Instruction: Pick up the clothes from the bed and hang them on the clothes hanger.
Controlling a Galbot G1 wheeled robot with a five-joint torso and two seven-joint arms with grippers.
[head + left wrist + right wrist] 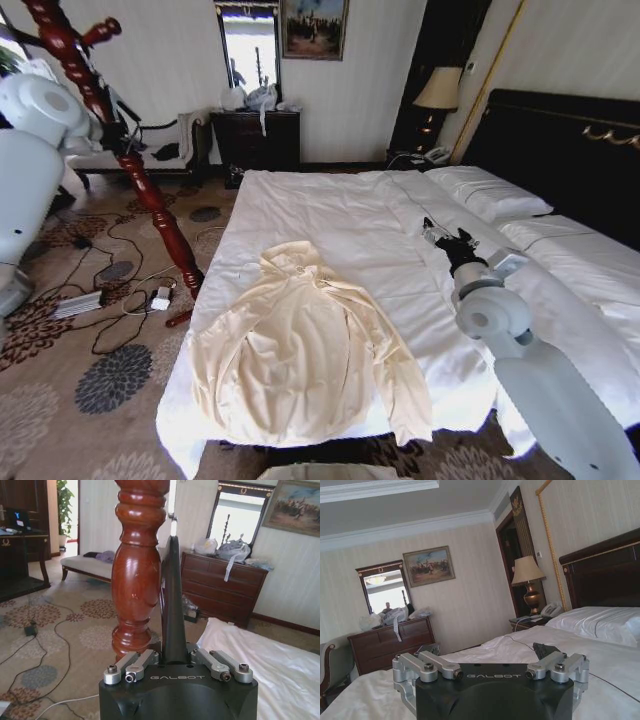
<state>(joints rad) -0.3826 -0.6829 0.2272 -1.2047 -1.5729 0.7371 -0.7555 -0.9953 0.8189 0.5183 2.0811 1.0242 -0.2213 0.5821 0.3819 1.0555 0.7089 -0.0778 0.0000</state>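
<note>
The garment [300,345] lies spread flat on the bed [330,215], near the foot end, sleeves out, hood toward the dresser, nothing gripping it. The right claw [440,238] hovers low over the duvet well apart from it, beside the pillows and off toward the headboard; it is open.

The left claw [125,135] is raised next to the stand [110,130], its fingers closed on something thin and dark, the turned post just beside them.

The risks, as I judge them: silky cloth may slip from a pinch, or the pinch may take up duvet too. A trailing sleeve could snag, and the left arm could knock the stand.
</note>
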